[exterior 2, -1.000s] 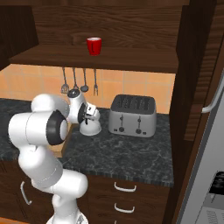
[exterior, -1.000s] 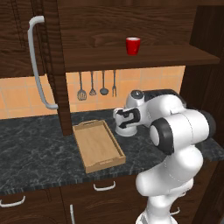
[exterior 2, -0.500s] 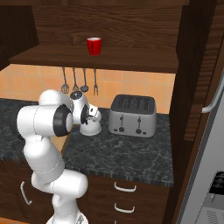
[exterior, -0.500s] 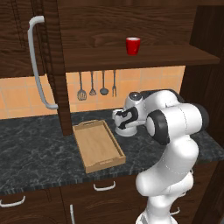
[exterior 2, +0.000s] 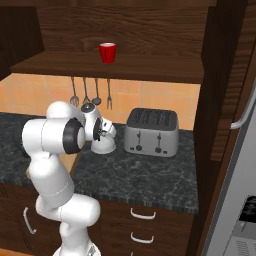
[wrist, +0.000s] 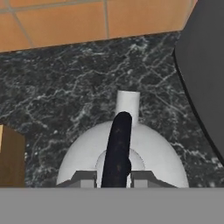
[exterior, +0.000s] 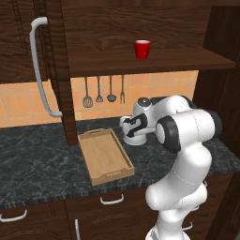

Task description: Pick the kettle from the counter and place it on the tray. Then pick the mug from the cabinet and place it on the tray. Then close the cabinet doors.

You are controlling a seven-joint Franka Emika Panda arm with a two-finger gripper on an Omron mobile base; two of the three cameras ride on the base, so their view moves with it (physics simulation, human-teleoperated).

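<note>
No legible text or labels anywhere.

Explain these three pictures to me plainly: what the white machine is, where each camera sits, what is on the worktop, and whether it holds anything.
The white machine is a robot arm. Two cameras ride behind it, left and right; the third looks along its gripper. On the dark counter lie a wooden tray, a toaster and a kettle. In the hand view the fingers sit against the kettle's black handle, gripping it; the kettle stands on the counter. A red mug waits on the cabinet shelf.
</note>
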